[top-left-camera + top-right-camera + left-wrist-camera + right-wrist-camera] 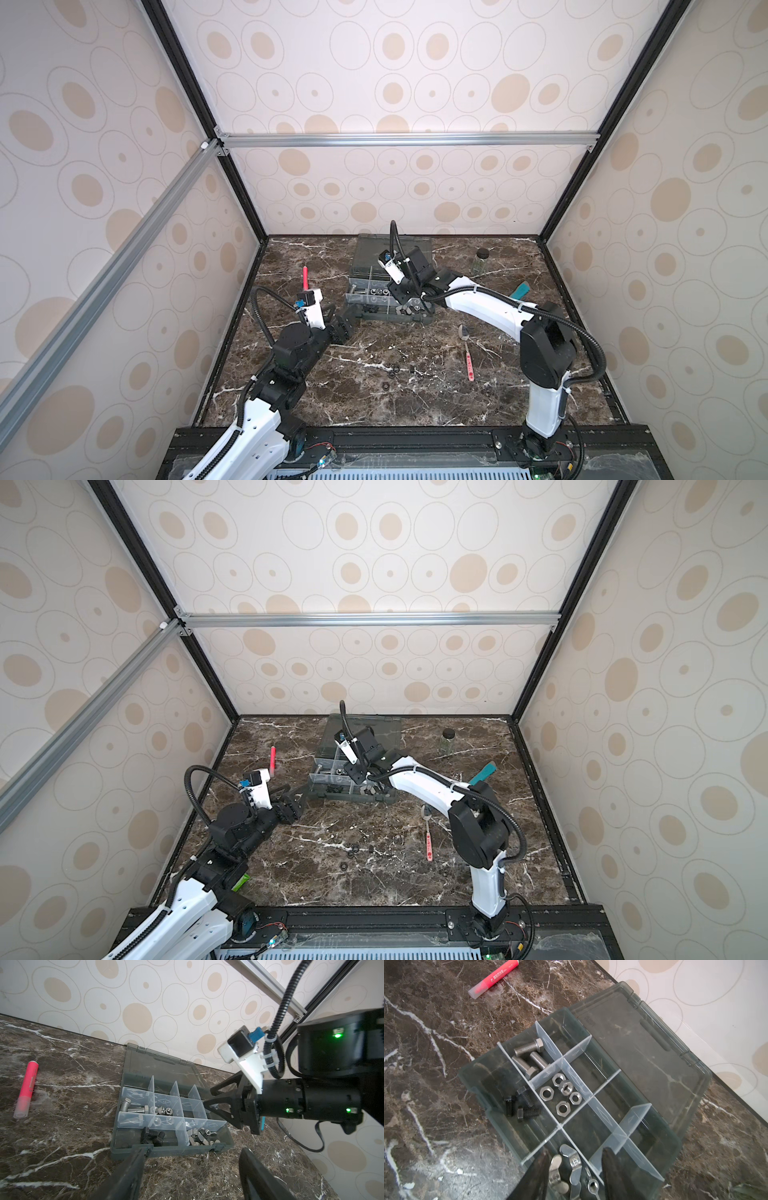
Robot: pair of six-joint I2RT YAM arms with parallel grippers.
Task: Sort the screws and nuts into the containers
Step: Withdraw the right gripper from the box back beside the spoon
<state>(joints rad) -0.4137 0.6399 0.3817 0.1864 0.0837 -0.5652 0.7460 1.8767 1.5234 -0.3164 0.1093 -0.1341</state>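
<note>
Dark marble surface [374, 399]: your right claw [576, 1152] hangs part-open astride silver wing nuts [575, 1164] in the grey organizer box [475, 1072]; silver screws [529, 1055], black screws [526, 1109], hex nuts [562, 1093] lie in separate compartments [604, 1113]. Left claw [194, 1148] gapes wide.

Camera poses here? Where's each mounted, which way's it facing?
Both top views: high above the bases, looking down toward the back wall; left arm, right arm, box.
Left wrist: low by the box's front, looking across it; left pincer open, right pincer beyond.
Right wrist: above the box, looking down into it; its fingers flank wing nuts.
Shared: both wrist views show marker, silver bolts.
</note>
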